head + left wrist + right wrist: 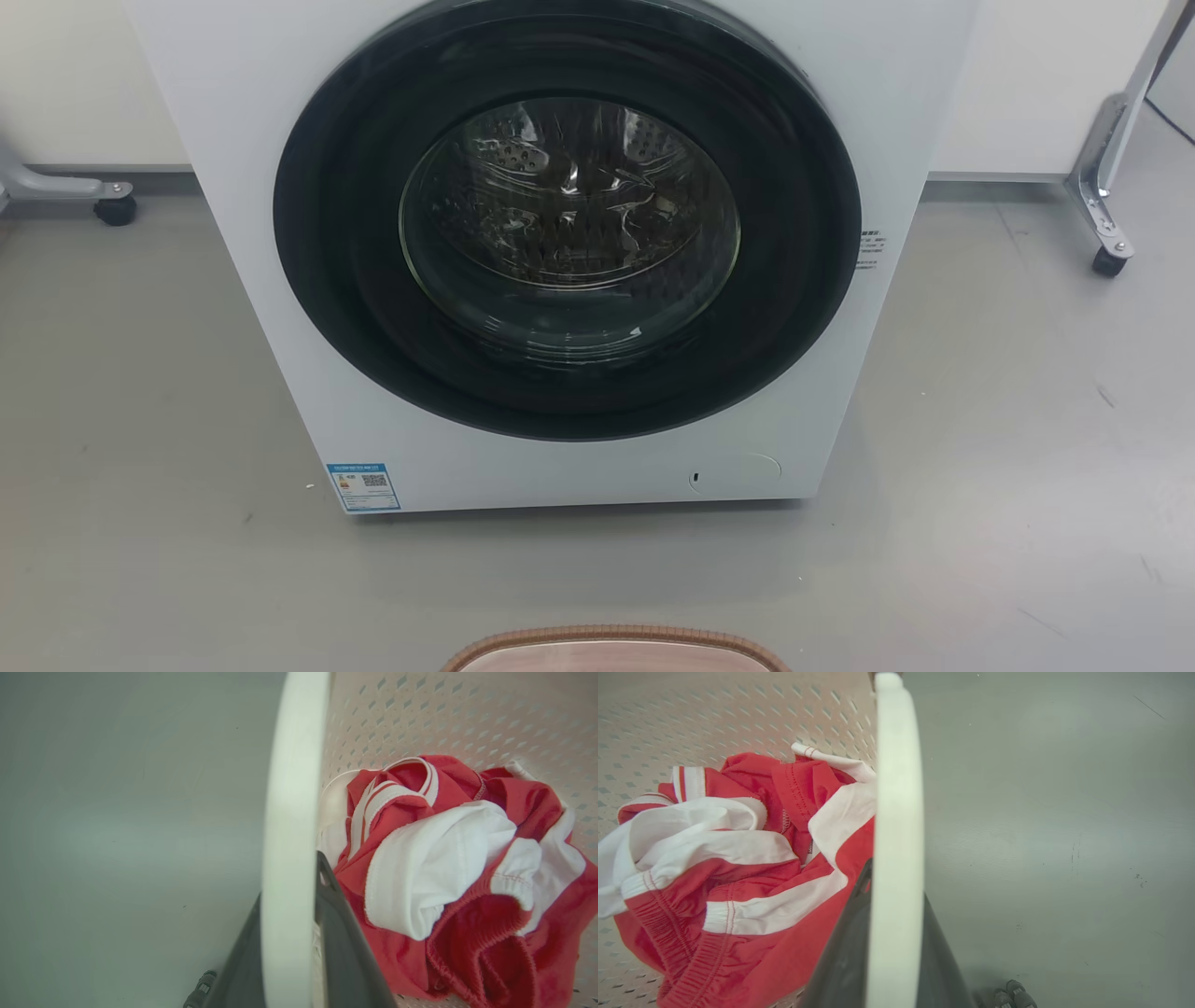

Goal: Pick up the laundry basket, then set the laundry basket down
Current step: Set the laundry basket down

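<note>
i pinch the white handles (296,765) of the laundry basket (611,640): left gripper (289,877) at 9 o'clock, right gripper (896,882) at 3; uneven arms could tip out the clothes (444,858).

a smooth grey floor (980,485) is seen, met by a pale wall at 12 o'clock. a white washing machine (523,471) is stood directly on it at the centre, its dark round door turned toward the camera. at 10 o'clock a black caster (115,211) under a grey metal foot is rested on the floor, well apart from the machine. at 2 o'clock a second caster (1109,262) is set under a metal leg. a small white speck (310,486) is found just beside the machine's corner at 8 o'clock, and faint dark scuffs (1106,397) are seen at 3 o'clock. the brown rim of the laundry basket (616,637) is cut off at 6 o'clock; whether the floor is touched by it cannot be told.
</note>
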`<state>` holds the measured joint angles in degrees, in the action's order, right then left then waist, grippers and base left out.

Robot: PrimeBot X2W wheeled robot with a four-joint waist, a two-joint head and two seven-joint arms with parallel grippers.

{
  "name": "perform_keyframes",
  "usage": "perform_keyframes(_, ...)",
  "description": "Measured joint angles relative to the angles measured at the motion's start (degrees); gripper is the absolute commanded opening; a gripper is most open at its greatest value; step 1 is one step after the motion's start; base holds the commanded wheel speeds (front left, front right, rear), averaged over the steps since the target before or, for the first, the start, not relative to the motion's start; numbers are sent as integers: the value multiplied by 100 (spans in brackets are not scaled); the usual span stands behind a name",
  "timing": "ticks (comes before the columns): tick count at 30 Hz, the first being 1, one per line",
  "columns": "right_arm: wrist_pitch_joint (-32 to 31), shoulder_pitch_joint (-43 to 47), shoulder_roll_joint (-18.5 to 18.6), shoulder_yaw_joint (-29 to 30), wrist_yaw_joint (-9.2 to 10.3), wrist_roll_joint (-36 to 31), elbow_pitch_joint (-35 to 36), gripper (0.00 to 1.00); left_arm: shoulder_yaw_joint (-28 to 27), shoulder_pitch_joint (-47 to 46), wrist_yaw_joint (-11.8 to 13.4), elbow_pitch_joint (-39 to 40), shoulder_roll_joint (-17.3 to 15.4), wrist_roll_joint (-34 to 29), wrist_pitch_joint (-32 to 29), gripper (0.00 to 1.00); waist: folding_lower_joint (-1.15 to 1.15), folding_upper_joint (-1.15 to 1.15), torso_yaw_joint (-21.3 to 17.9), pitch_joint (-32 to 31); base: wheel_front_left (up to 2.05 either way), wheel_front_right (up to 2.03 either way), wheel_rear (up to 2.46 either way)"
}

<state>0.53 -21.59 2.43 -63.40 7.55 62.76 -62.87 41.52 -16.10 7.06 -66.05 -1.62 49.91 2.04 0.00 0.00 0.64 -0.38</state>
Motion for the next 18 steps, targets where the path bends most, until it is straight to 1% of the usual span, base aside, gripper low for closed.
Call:
perform_keyframes(12,12,-248,18,-70,1,36,15,0,19,-241,5,-4,-11,20,14,0,1,0,-28,274,0,0,0)
perform_keyframes(18,25,-531,23,-83,1,58,-11,0,19,-441,7,1,-16,40,43,0,1,0,-46,507,0,0,0)
